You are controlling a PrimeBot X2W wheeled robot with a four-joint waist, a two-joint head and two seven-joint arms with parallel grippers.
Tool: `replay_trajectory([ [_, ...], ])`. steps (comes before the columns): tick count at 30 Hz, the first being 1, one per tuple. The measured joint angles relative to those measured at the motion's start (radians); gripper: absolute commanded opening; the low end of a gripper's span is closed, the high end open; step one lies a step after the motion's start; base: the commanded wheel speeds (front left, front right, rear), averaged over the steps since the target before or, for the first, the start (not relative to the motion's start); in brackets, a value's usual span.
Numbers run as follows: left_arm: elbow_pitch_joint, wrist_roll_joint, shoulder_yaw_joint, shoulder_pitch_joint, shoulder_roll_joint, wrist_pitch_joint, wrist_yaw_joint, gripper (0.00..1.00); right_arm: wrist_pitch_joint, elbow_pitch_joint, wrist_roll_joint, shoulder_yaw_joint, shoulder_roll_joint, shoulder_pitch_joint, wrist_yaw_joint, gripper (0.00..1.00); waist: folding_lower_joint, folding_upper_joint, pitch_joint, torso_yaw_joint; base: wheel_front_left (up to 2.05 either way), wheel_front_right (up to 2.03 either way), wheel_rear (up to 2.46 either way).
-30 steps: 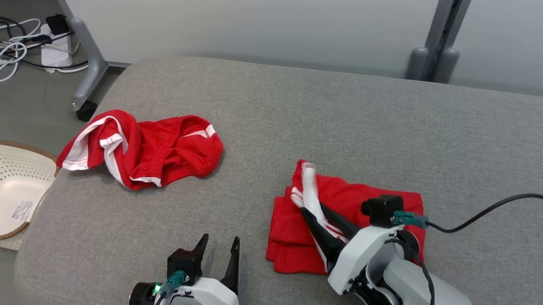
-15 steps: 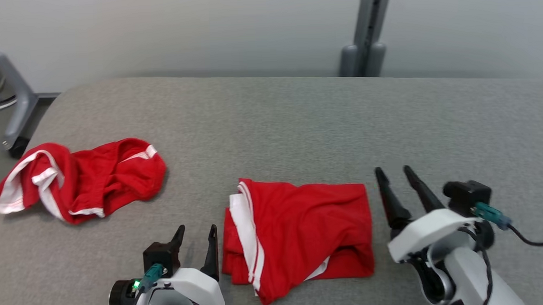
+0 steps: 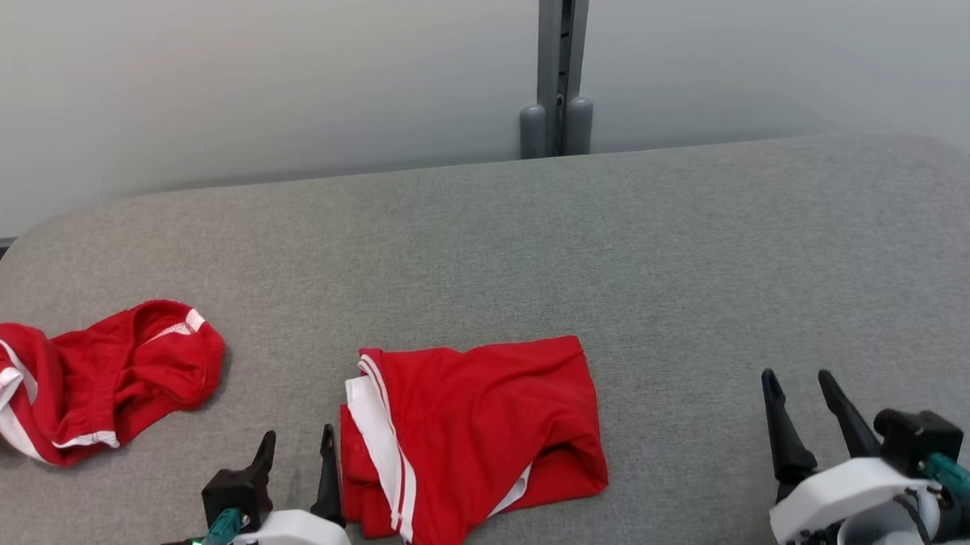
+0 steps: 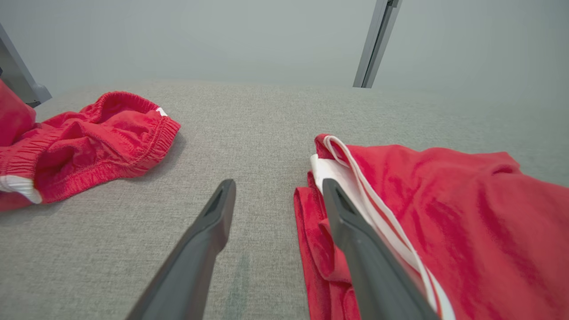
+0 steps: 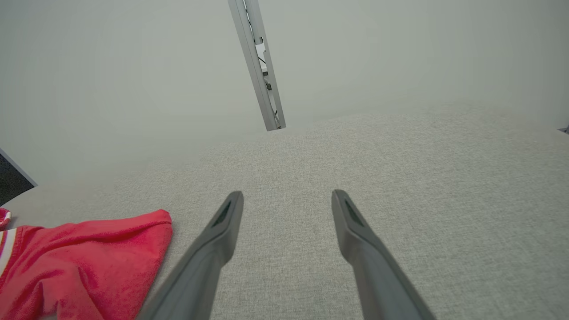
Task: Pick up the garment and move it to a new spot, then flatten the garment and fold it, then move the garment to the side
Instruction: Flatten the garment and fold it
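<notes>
Folded red shorts point(image 3: 474, 434) lie on the grey cushion point(image 3: 694, 257) just beside the left gripper point(image 3: 297, 432), the right gripper point(image 3: 797, 374) well apart; both claws gape empty. To shift them aside, I'd pinch all layers at 1 edge.

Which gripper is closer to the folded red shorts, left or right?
Left. The left gripper sits beside the folded red shorts, at their striped edge; the right gripper is clearly apart on their opposite side.

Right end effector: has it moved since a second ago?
Yes. From over the folded red white-striped shorts, the right end effector has moved off to their right, over the grey fabric cushion.
</notes>
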Motion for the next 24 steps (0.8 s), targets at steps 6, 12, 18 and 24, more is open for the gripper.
replay_trajectory([
  [6, -0.039, 0.033, 0.055, 0.063, 0.000, 0.000, -0.008, 1.00, 0.000, -0.022, -0.019, -0.001, 0.000, 0.069, 0.000, 1.00, 0.0000, 0.0000, -0.027, -0.027, 0.00, 0.00, 0.00],
  [12, -0.059, 0.052, 0.094, 0.116, 0.000, 0.000, -0.011, 1.00, 0.000, -0.024, -0.055, 0.016, 0.000, 0.109, 0.000, 1.00, 0.0000, 0.0000, -0.056, -0.042, 0.00, 0.00, 0.00],
  [18, -0.082, 0.055, 0.119, 0.163, 0.000, 0.000, -0.016, 1.00, 0.000, -0.015, -0.046, 0.019, 0.000, 0.131, 0.000, 1.00, 0.0000, 0.0000, -0.081, -0.033, 0.00, 0.00, 0.00],
  [24, -0.093, 0.053, 0.100, 0.171, 0.000, 0.000, -0.017, 1.00, 0.000, 0.003, -0.022, 0.041, -0.001, 0.125, 0.000, 1.00, 0.0000, 0.0000, -0.071, -0.016, 0.00, 0.00, 0.00],
])
